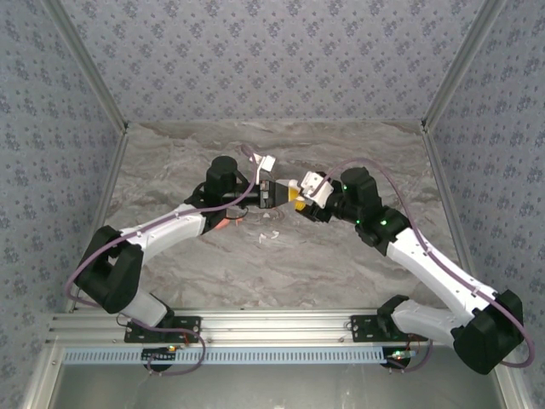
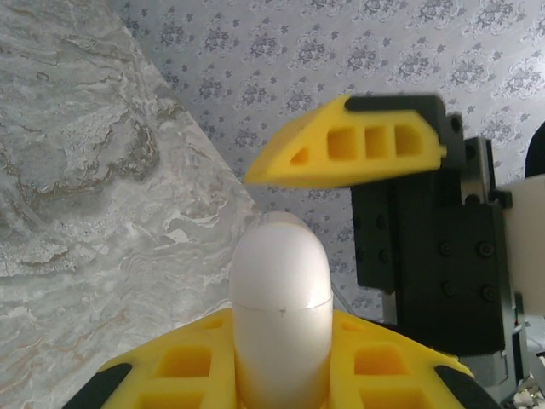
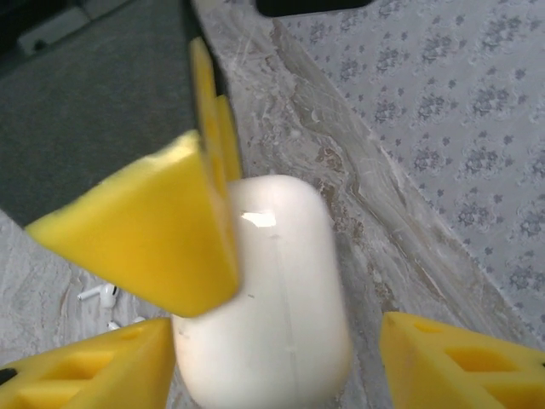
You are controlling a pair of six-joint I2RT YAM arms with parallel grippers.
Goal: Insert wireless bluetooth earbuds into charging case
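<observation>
While left hand point(image 1: 285, 195) clamps case point(image 2: 281, 290), earbuds point(image 3: 100, 295) lie nearby.

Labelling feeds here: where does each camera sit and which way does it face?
Top external: above, behind the bases, looking down on the table; left arm, right arm show.
Left wrist: looks along the left gripper, shut on the white case, toward the wall.
Right wrist: looks past the open right gripper at table.
Shared: both wrists see the case.

The rounded glossy plastic case point(image 3: 272, 290) is white, as are the tiny stemmed earbuds point(image 3: 100, 295). The table point(image 1: 281, 273) is marbled grey-beige. The walls point(image 1: 272, 51) carry a grey-blue floral print. The left gripper point(image 2: 281, 375) and right gripper point(image 3: 277, 358) have yellow jaws.
</observation>
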